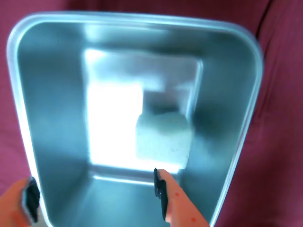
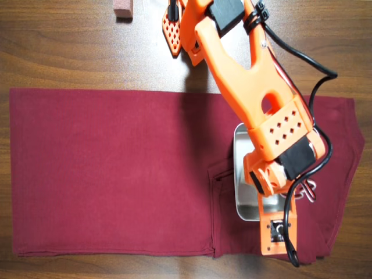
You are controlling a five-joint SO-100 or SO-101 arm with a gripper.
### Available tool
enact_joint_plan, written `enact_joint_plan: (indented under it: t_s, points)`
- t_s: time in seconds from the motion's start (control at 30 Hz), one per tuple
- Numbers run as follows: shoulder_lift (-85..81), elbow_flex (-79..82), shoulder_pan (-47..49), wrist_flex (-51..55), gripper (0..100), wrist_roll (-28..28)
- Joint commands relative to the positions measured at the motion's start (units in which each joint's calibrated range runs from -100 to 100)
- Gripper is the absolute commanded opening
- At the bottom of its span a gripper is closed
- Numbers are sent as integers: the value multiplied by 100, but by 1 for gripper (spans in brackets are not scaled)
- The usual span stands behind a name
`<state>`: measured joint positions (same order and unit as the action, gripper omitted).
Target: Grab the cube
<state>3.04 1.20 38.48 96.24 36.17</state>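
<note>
Wooden surface (image 2: pixel 70 52) under a wide maroon cloth (image 2: pixel 110 174), seen from overhead, with a reddish-brown block (image 2: pixel 123 8) at the far top edge, well apart from the work. Orange arm (image 2: pixel 238 64) reaching from the top down over the cloth's right side, covering most of a metal tray (image 2: pixel 239 174). Inside that tray, in the wrist view, the cube (image 1: pixel 163 137): pale, blurred, resting on the bright tray floor right of centre and not touching the walls. Tool (image 1: pixel 94 191) spread wide, one fingertip (image 1: pixel 161 187) just short of the cube's near edge, the other over the tray's left rim (image 1: pixel 14 94). Judged step: approach, cube not yet gripped. Next move likely calls for shifting right so both fingers straddle the cube, going lower into the tray, then closing. Risk: left finger catching the rim.
</note>
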Motion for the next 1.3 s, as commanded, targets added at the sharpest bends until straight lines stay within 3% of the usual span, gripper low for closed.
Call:
enact_joint_plan:
  t_s: [0.0, 0.13, 0.3, 0.4, 0.57, 0.63, 0.7, 0.73, 0.8, 0.97, 1.1, 1.27]
  points:
    - [-370, -288, -278, -49, 30, 195]
    - [-894, -297, -921, -159, 35, 479]
    - [-1027, -224, -902, 293, 39, 342]
    - [-939, -142, -921, 34, 43, 195]
    - [-1063, -124, -1037, 265, 43, 513]
    - [-1462, -79, -1440, 44, 25, 698]
    - [-1862, -51, -1939, -187, 0, 869]
    - [-2084, 49, -2188, -159, 0, 1035]
    - [-2936, 886, -2649, -344, 0, 1309]
    - [-6602, 5301, -3896, -1911, 0, 1578]
    - [-8981, 7686, -4587, -1450, 0, 1846]
    - [-10046, 8660, -4357, -851, 0, 1763]
